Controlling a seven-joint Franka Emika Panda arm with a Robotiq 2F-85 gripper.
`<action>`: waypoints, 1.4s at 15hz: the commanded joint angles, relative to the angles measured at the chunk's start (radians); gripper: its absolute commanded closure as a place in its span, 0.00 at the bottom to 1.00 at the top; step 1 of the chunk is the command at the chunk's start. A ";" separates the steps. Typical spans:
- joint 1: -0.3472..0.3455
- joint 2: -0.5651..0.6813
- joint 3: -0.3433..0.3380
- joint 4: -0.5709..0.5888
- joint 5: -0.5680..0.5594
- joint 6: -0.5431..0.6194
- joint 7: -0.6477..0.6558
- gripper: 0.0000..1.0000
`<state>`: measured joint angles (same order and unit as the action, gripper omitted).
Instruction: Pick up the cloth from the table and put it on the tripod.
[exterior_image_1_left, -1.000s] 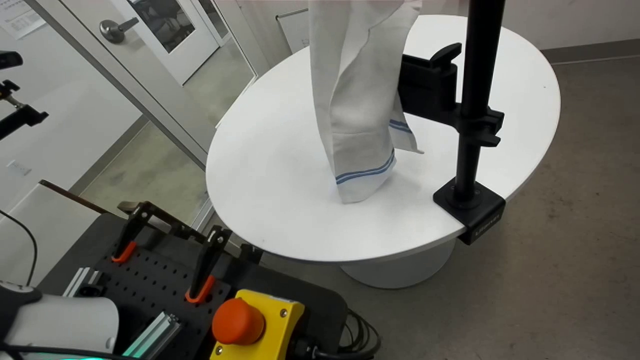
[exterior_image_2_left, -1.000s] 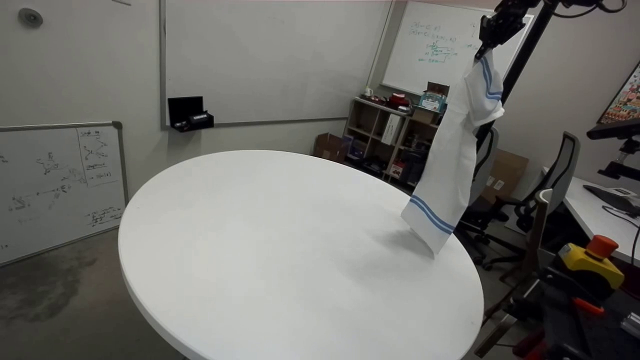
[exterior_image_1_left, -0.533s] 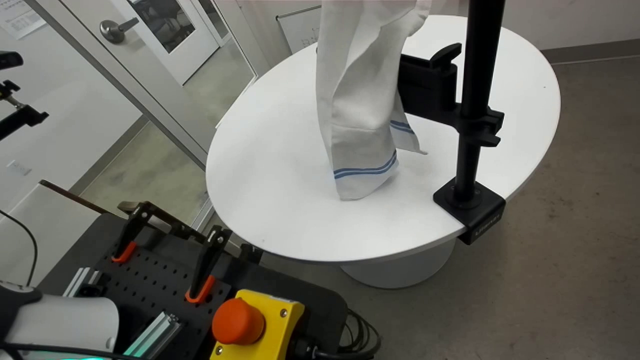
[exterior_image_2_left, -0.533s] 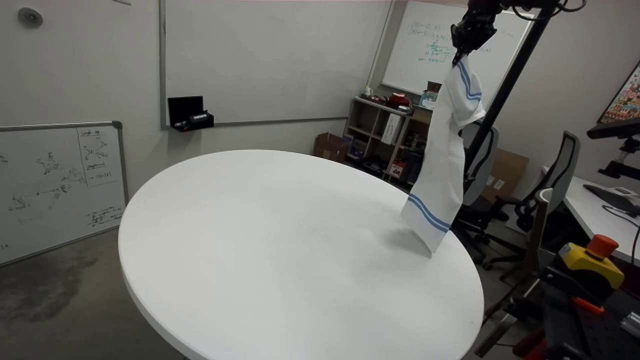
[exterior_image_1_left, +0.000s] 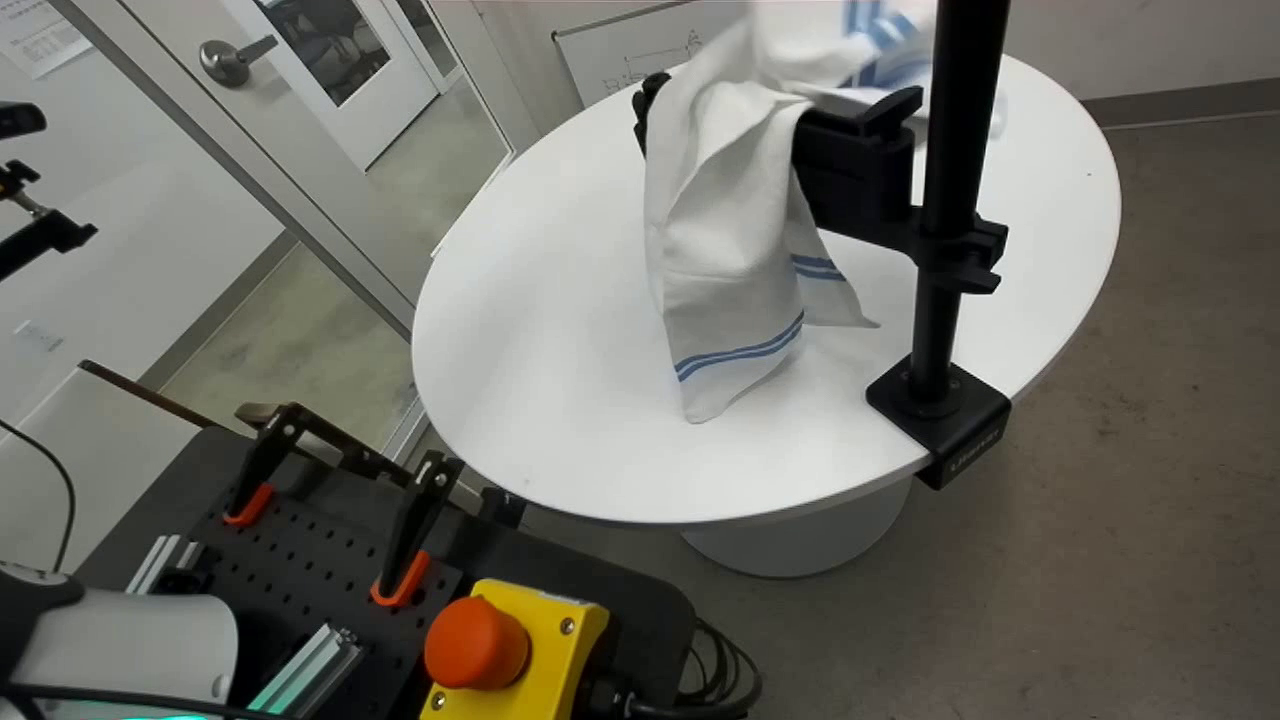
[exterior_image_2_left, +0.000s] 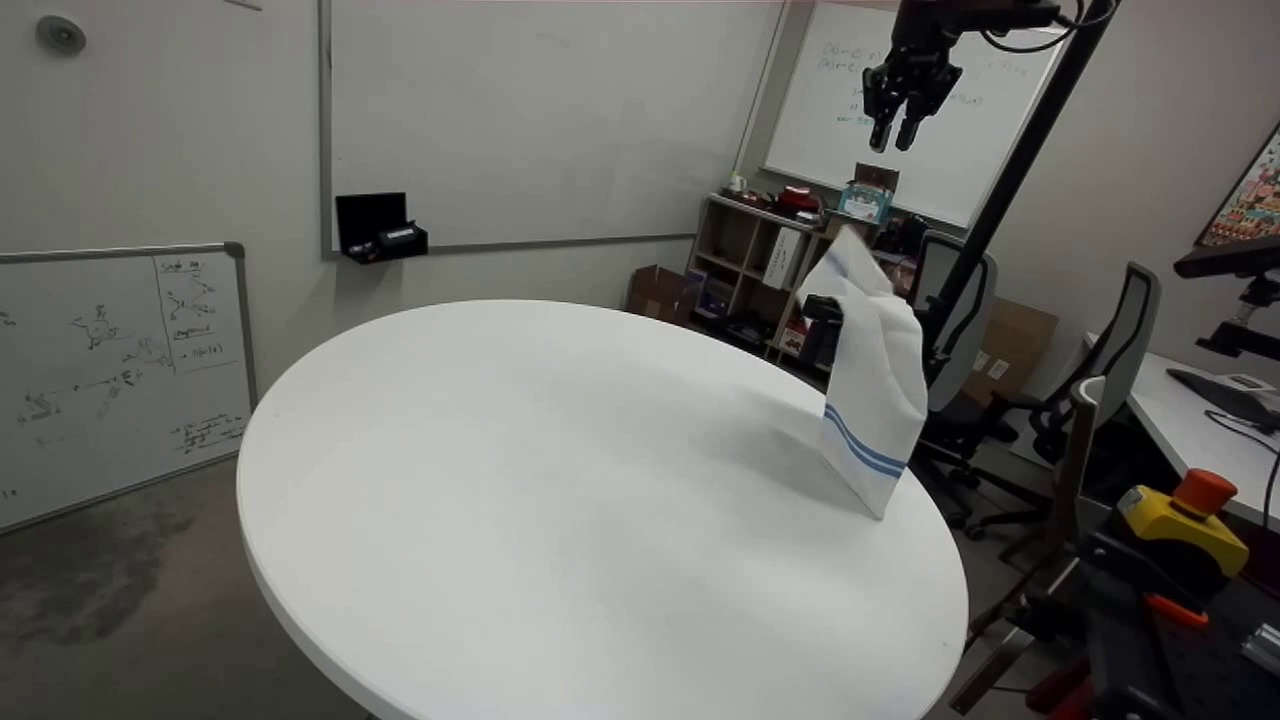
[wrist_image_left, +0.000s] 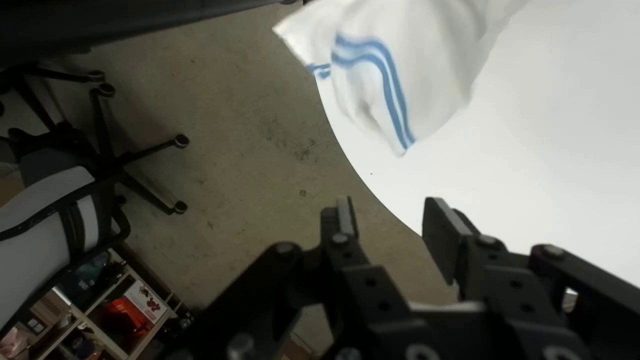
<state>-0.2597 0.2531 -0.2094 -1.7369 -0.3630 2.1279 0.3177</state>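
The white cloth with blue stripes (exterior_image_1_left: 725, 225) hangs over the side arm of the black stand (exterior_image_1_left: 865, 185). Its striped far end is blurred in that exterior view. Its lower corner is at or close to the table top. The cloth (exterior_image_2_left: 875, 375) also shows in an exterior view, with the arm's black tip (exterior_image_2_left: 825, 308) poking out beside it. My gripper (exterior_image_2_left: 891, 145) is open and empty, well above the cloth and apart from it. In the wrist view the gripper's fingers (wrist_image_left: 390, 215) are spread, with the cloth (wrist_image_left: 430, 65) beyond them.
The stand's pole (exterior_image_2_left: 1000, 220) rises close beside the gripper and is clamped to the edge of the round white table (exterior_image_2_left: 550, 500). A yellow box with a red button (exterior_image_1_left: 530, 650) sits on the dark robot bench. Chairs and a shelf (exterior_image_2_left: 760, 240) stand behind.
The gripper moved left in an exterior view, then opened and let go of the cloth. The cloth's upper end dropped from the gripper and folded down over the stand's arm.
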 joint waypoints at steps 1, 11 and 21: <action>0.030 0.048 -0.025 0.085 0.018 -0.063 0.006 0.27; 0.045 -0.077 0.019 -0.029 0.108 -0.063 -0.188 0.00; 0.078 -0.218 0.067 -0.195 0.220 -0.099 -0.500 0.00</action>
<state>-0.1910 0.0331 -0.1321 -1.9352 -0.1431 2.0318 -0.1829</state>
